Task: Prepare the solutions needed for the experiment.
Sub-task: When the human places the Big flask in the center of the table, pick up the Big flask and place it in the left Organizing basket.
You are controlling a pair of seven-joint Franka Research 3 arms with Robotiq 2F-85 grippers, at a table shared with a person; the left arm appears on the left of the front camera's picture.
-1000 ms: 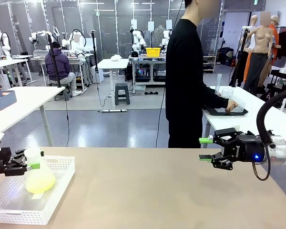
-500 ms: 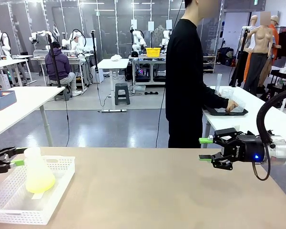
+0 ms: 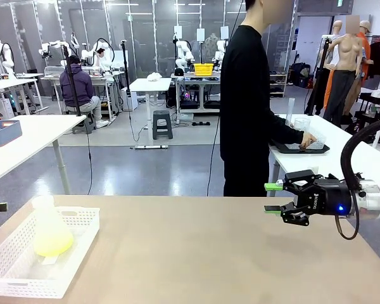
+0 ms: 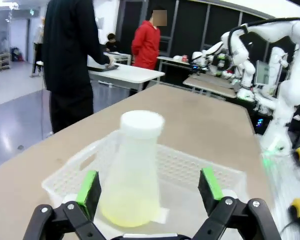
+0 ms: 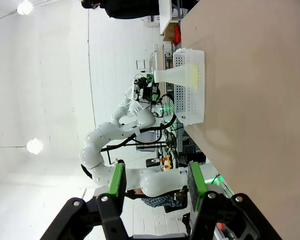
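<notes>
Left tool (image 4: 147,186) open, clear of flask; solutions (image 4: 127,212) between its pads.

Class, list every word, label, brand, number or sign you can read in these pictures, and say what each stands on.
None can be read.
Right claw: small white print on its black body, too small to read.
Flask: no print visible.
White basket: no print visible.
Papers on the far glass wall: blurred.

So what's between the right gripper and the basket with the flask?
Bare tabletop, as the front view shows. The right gripper hovers at the right; the white basket holding the flask of yellow-green solution sits at the left.
</notes>
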